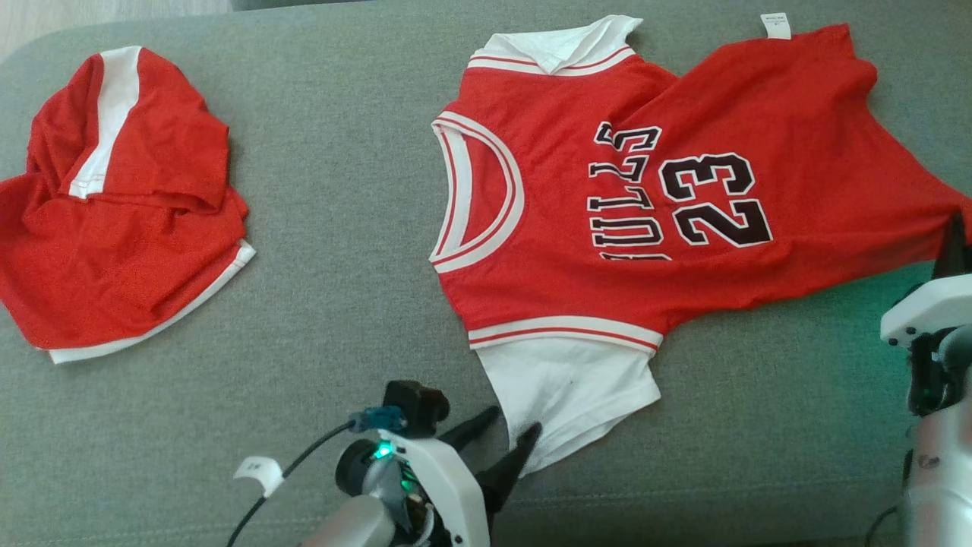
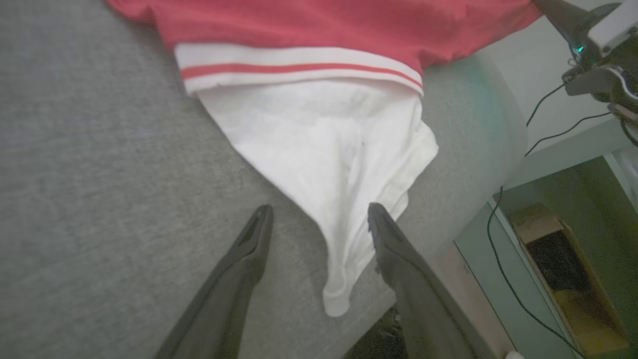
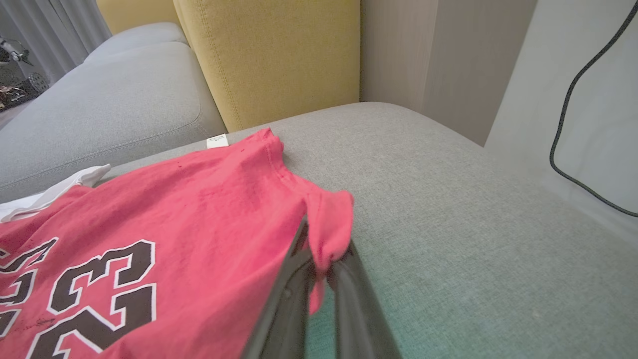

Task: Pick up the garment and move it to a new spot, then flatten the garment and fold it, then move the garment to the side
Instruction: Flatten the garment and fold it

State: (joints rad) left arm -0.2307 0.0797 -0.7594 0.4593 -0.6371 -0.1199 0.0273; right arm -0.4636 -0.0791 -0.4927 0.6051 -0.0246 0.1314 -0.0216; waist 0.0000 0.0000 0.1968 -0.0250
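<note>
**A:** What is nearest to you?

**B:** My left tool (image 1: 515,419), low in front of me. Its two fingers are spread wide apart and hold nothing. The pointed end of the white sleeve (image 2: 329,164) lies between them, near the front edge of the grey sofa (image 1: 342,251). I cannot tell whether either finger touches the cloth.

**A:** And the jersey itself?

**B:** The red jersey (image 1: 607,228) lies spread on the sofa seat just beyond that sleeve, front side up. Its neck opening faces my left and its hem runs off to my right. The number 23 shows on top.

**A:** Your other tool?

**B:** My right tool (image 3: 324,249) is at the jersey's near right corner. Its fingers are pressed together on a bunched bit of the red hem.

**A:** Anything farther off?

**B:** A second red garment (image 1: 121,228) lies crumpled well to the left, apart from the jersey. At the jersey's far edge there is a small white label (image 1: 775,25). Behind the seat stands a yellow cushion (image 3: 269,55).
</note>
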